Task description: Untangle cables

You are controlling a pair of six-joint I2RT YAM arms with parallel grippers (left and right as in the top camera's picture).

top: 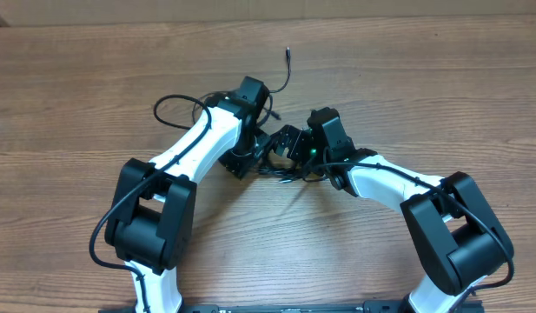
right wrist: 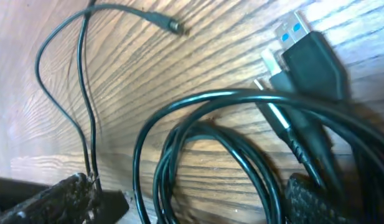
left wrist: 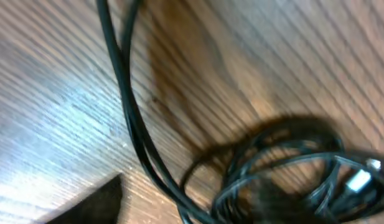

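The cables (right wrist: 198, 124) are seen looped between the right gripper's (right wrist: 179, 202) parted fingers; the left gripper is partly open.

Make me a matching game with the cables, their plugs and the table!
Things:
1. USB plug
2. table
3. cables
4. small plug

Clues:
a. brown wood grain
b. tangled in a pile
c. blue inside its metal tip
d. at the end of a thin cord, away from the pile

Pairs: 1-c, 2-a, 3-b, 4-d
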